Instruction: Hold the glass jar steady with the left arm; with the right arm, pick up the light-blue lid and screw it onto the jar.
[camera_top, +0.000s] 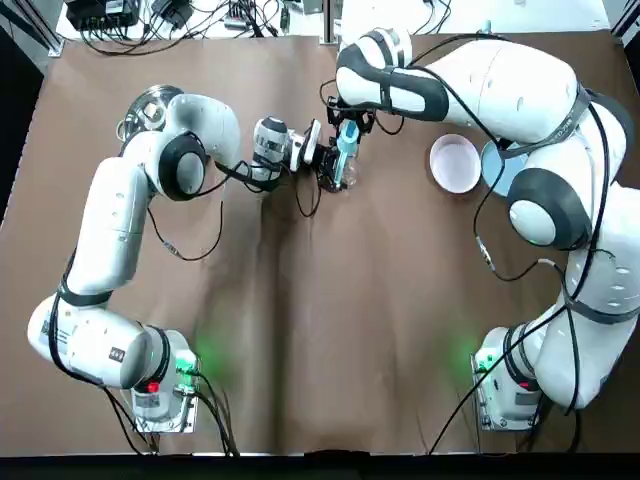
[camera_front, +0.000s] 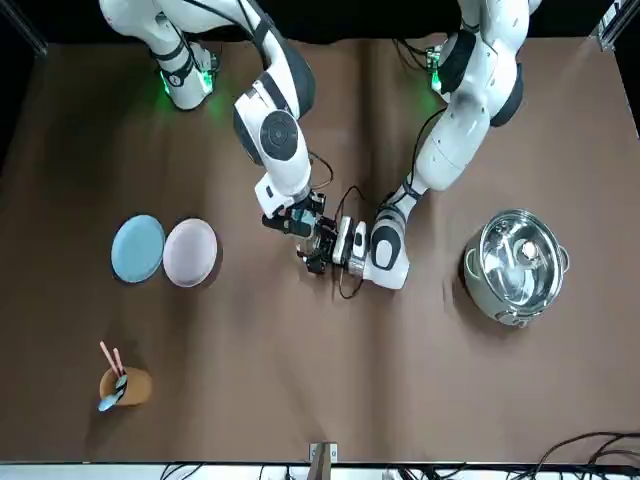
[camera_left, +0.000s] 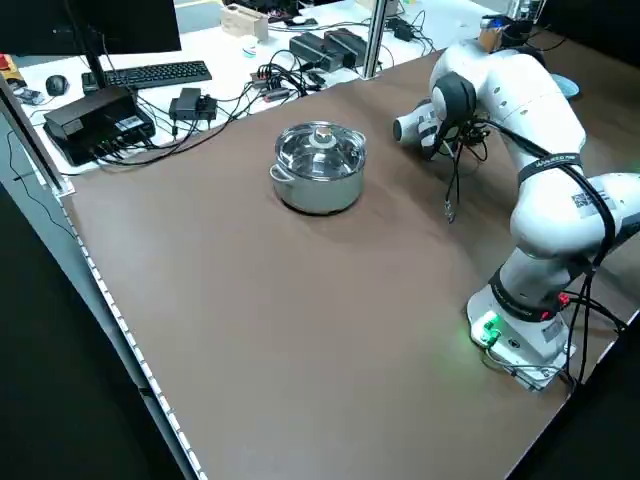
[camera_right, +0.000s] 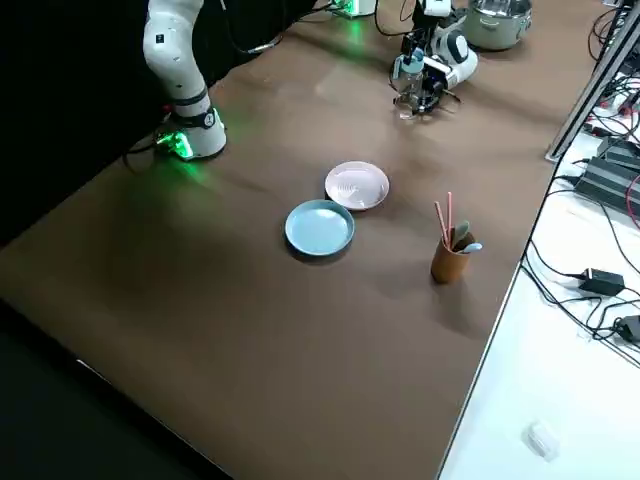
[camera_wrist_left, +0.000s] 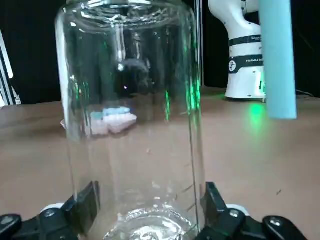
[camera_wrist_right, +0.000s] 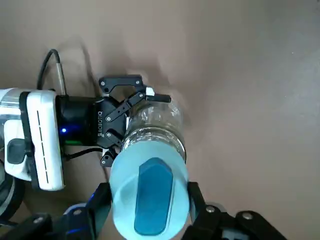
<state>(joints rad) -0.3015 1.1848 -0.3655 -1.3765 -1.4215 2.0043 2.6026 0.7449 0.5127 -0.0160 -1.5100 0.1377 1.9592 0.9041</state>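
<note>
Here, glass jar (camera_wrist_left: 132, 115) upright, mouth up, light-blue lid (camera_wrist_right: 149, 196) near rim

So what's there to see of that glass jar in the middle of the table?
The glass jar is clear, round, tall and looks empty. It is held upright above the brown table, its mouth open. The left gripper clamps it near the base. The light-blue lid, in the right gripper, hovers close by, not on it.

Clear glass jar (camera_wrist_left: 132, 115) upright (mouth open); light-blue lid (camera_wrist_right: 149, 197) just above.
</note>
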